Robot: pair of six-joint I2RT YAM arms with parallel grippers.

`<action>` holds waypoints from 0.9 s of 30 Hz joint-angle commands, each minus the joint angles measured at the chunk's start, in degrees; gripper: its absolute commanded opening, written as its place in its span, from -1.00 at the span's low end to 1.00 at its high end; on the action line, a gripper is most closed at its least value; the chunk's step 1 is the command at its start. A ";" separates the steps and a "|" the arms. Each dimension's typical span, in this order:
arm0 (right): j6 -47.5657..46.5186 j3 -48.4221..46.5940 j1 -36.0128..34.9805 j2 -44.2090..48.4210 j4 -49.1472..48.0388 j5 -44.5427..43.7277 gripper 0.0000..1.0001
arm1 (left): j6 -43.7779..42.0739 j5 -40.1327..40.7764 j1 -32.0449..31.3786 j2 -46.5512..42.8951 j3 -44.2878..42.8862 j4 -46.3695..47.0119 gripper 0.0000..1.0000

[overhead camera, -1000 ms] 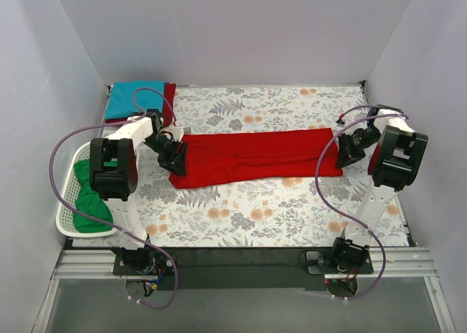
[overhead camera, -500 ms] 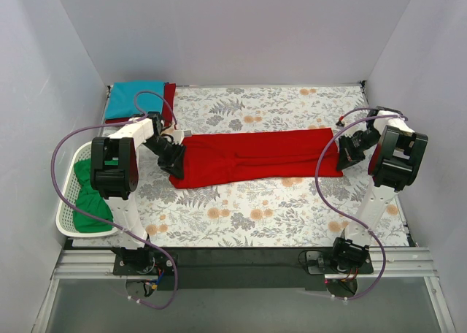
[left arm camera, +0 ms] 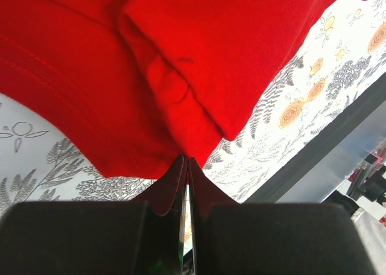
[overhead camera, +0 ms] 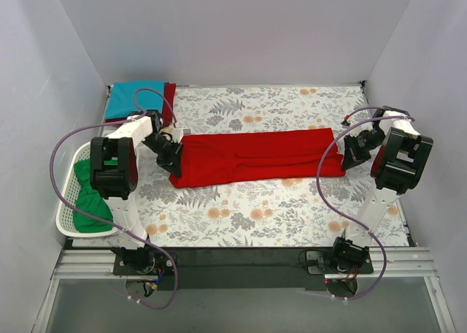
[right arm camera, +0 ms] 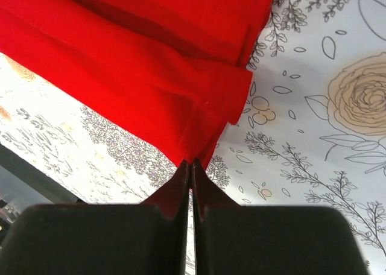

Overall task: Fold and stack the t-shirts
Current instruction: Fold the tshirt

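Note:
A bright red t-shirt [overhead camera: 255, 156] lies folded into a long strip across the middle of the floral table. My left gripper [overhead camera: 174, 160] is shut on its left end, pinching the cloth edge [left arm camera: 187, 148] between its tips. At the strip's right end my right gripper [overhead camera: 350, 158] is shut on a corner of the layered cloth [right arm camera: 196, 148]. A folded teal blue t-shirt [overhead camera: 133, 99] sits on a darker red one [overhead camera: 170, 101] at the back left. A green t-shirt [overhead camera: 89, 201] lies crumpled in the basket.
A white lattice basket [overhead camera: 67, 215] stands at the left edge of the table [overhead camera: 277, 216]. Grey walls close in the left, back and right sides. Purple cables loop from both arms. A dark rail [overhead camera: 241, 258] runs along the near edge.
Both grippers have closed on the ends of the bright red t-shirt. The right arm has shifted slightly to the right. The shirt's right end has been drawn slightly to the right.

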State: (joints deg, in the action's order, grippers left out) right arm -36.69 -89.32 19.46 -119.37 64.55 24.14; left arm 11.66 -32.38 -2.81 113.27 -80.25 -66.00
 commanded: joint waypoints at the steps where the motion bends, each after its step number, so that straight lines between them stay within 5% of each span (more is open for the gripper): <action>1: -1.81 0.90 0.58 3.09 1.54 -0.76 -0.97 | -1.38 -0.75 0.87 -1.39 -2.19 -1.85 -1.00; 18: -2.34 1.60 0.84 0.98 1.01 -1.03 -0.94 | -0.24 2.06 1.05 0.72 -0.08 0.69 -1.00; 22: -2.77 1.52 0.84 2.38 1.63 -1.11 -0.25 | -1.20 -0.13 1.05 -0.85 -3.15 -1.14 -0.57; 27: -4.44 0.47 0.84 6.69 2.68 -0.76 0.02 | -3.13 -2.16 0.88 -7.96 -3.78 -2.82 -0.24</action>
State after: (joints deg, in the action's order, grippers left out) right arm -39.48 -87.18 19.92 -117.80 64.99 22.48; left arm 10.24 -32.10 -2.09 112.71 -82.11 -67.46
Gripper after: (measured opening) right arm 0.502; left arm 0.365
